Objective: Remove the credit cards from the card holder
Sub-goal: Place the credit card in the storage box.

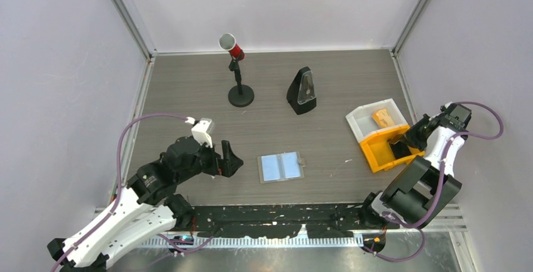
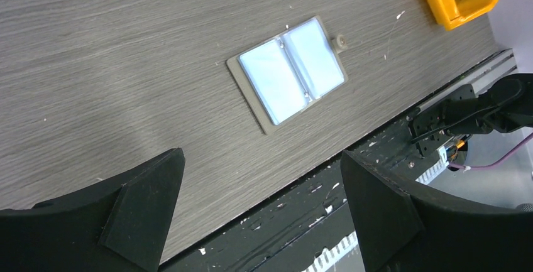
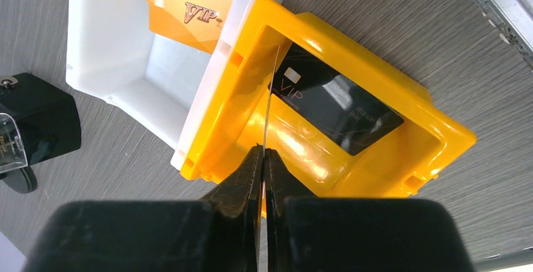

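The top view looks steeply down from high behind the near edge, taking in the whole worktop [image 1: 188, 96]. The left wrist view looks down from mid-height, holder [image 2: 288, 70] at 12 o'clock, tray [image 2: 440, 2] at 2. The right wrist view sits close over that tray, which all three share.

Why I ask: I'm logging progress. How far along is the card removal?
Done: the orange card lies in the white bin, the black card in the yellow bin. In hand: the right tool is shut on a thin sliver seen edge-on, perhaps another card. Remaining: the card holder lies open; whether its panels are empty is unclear.
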{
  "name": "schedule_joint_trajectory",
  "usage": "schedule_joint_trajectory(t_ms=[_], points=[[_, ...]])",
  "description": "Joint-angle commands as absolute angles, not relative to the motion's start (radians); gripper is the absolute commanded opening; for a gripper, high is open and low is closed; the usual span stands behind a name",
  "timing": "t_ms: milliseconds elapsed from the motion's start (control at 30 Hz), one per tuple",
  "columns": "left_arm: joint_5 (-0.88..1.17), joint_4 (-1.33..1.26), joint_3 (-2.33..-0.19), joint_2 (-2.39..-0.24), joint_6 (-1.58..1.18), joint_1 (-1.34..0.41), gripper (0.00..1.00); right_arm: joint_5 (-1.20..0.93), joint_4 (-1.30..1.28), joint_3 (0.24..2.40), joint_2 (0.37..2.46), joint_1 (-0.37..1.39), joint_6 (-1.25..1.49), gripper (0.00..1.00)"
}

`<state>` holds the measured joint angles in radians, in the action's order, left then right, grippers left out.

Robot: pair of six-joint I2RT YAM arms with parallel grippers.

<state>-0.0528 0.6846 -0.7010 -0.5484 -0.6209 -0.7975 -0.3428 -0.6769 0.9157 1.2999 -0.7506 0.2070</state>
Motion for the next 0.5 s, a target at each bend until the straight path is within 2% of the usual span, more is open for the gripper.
schedule_joint_trajectory(t_ms=[0,467], points=[[-0.042,0.663,-0.739,-0.573,-0.623,-0.801,0.99,-0.358,-0.635,0.947,1.289,-0.756,0.181,0.08],[-0.030,0.653,-0.743,-0.587,-0.617,-0.801,0.99,-0.361,-0.651,0.951,1.278,-0.756,0.175,0.10]])
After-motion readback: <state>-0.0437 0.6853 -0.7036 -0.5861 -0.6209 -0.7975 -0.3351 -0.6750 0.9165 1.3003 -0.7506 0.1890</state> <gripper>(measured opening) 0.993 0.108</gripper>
